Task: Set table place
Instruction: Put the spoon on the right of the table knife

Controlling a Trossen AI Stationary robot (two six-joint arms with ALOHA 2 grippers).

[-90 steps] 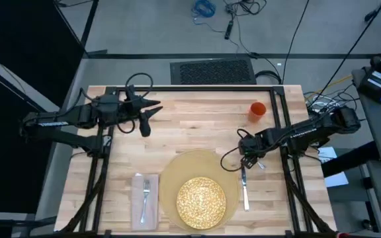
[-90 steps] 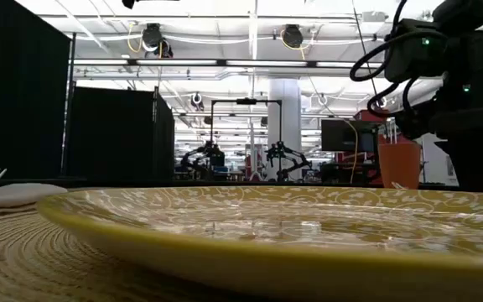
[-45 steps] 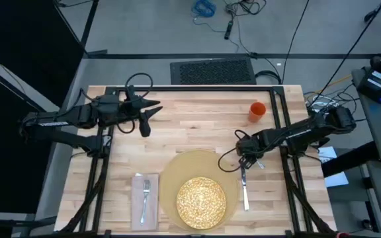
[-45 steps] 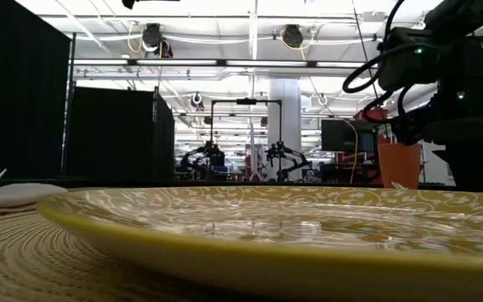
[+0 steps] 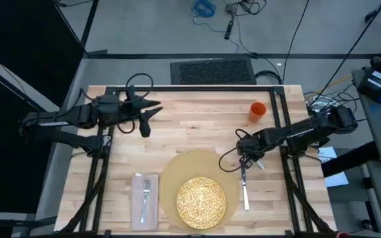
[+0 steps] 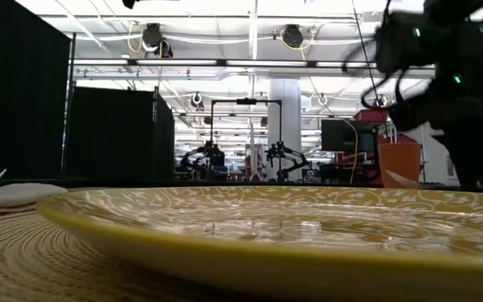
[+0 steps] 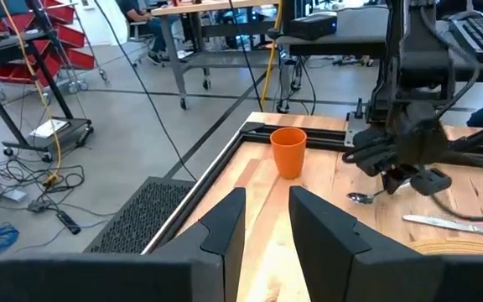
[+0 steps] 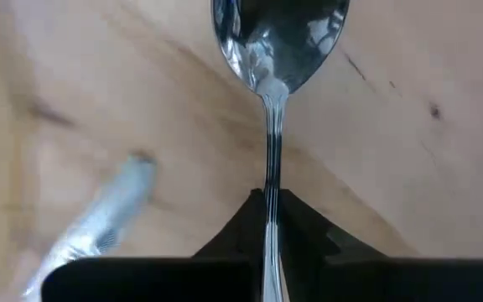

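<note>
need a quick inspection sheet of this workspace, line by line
surface: wooden table, bare in the middle.
job's things: yellow plate on round placemat; fork on napkin; knife beside the placemat; orange cup upright near the far edge; spoon held over the table.
clutter: nothing seen.
grippers: right gripper shut on the spoon's handle; left gripper open, hanging over the table's left part.
cables: loops on both arms; loose cables on the floor.
surroundings: black mat, workshop benches behind.
</note>
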